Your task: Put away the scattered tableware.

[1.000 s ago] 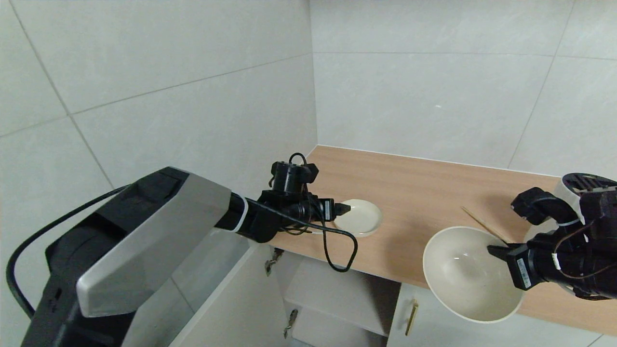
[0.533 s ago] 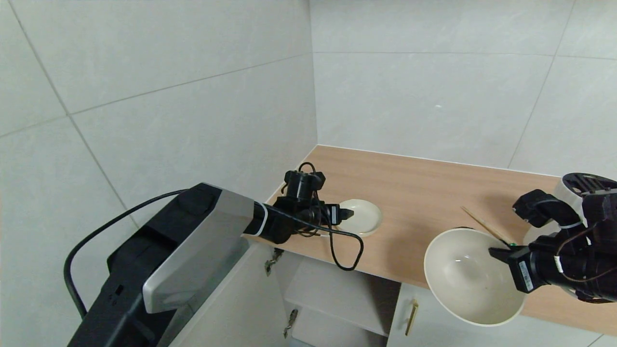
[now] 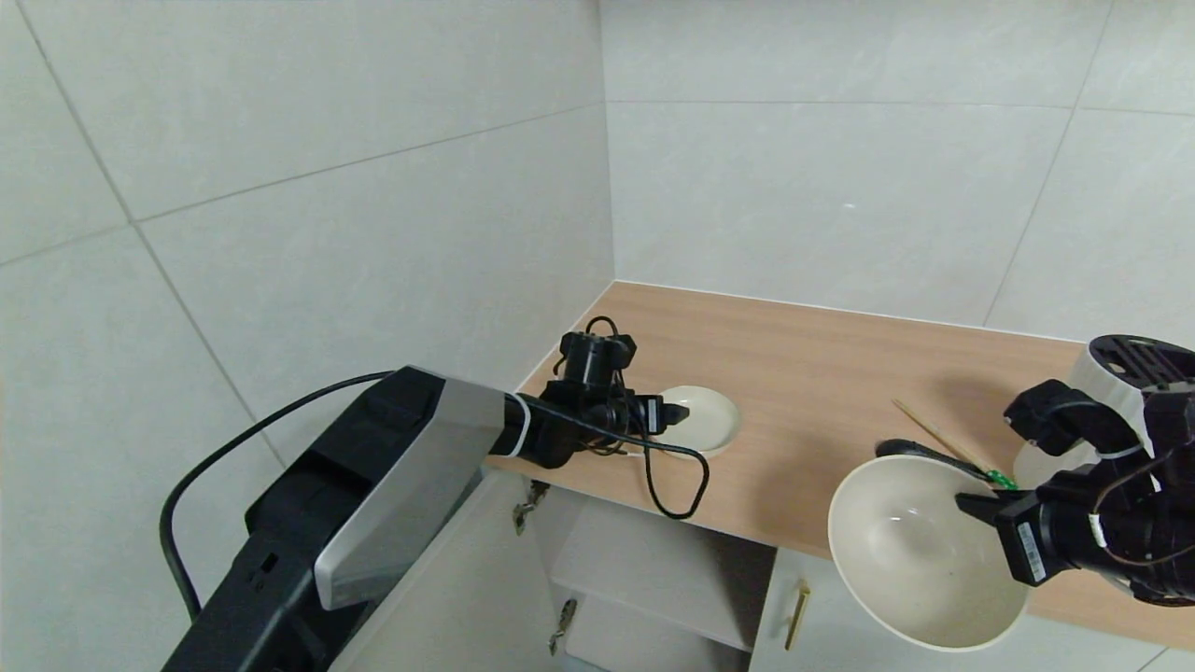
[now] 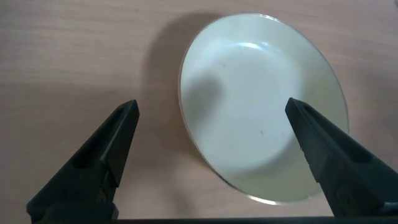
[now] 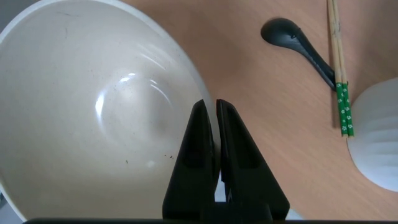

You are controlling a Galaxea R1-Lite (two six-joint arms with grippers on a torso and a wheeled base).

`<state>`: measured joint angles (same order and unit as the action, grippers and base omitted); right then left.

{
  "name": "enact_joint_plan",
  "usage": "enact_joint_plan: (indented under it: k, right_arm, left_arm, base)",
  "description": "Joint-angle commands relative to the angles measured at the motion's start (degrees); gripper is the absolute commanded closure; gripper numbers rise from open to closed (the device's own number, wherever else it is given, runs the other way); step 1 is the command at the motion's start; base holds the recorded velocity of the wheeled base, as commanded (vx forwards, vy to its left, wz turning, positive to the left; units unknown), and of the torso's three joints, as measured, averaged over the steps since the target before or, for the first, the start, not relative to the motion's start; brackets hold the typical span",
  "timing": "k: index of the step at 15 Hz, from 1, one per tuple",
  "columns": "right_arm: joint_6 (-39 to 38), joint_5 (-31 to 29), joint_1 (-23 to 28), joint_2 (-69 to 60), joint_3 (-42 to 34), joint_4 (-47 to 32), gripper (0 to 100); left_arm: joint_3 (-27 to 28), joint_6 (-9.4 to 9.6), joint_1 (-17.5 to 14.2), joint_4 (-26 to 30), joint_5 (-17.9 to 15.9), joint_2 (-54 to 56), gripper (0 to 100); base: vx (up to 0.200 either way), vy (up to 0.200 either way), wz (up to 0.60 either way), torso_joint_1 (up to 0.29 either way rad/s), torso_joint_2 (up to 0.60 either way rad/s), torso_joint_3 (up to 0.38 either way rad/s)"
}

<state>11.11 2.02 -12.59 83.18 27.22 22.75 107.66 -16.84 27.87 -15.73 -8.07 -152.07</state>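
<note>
Wood-grain tabletop [image 3: 812, 364] set in a corner of pale tiled walls [image 3: 840, 187]; open cabinet [image 3: 644, 560] below. Left tool [image 4: 211, 107]: fingers spread wide, empty, straddling the shallow cream plate [image 4: 261, 106] lying on the tabletop. Right tool [image 5: 217, 109]: clamped on the rim of the large cream bowl [image 3: 910, 551], held off the front edge. Black spoon [image 5: 292, 40] and green-tipped chopsticks [image 5: 336, 56] lie beside a ribbed white bowl [image 5: 379, 134], cut off.

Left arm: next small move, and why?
Probably lower the left gripper toward the plate to grasp its rim: the gripper hovers open just above the plate, which lies flat and ungrasped on the counter.
</note>
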Motion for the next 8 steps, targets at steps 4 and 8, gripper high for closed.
enact_joint_plan:
  k: [4,8]
  right_arm:
    - [0.0,0.1,0.3,-0.1,0.3,0.1,100]
    - [0.1,0.1,0.3,0.7,1.8,0.1,100]
  left_arm:
    - [4.6,0.05,0.3,0.5,-0.2,-3.4,0]
    - [6.9,0.05,1.3,4.7,-0.4,-5.3,0]
  base:
    - [0.000,0.000,0.00,0.000,0.00,0.000]
    - [0.000,0.000,0.00,0.000,0.00,0.000]
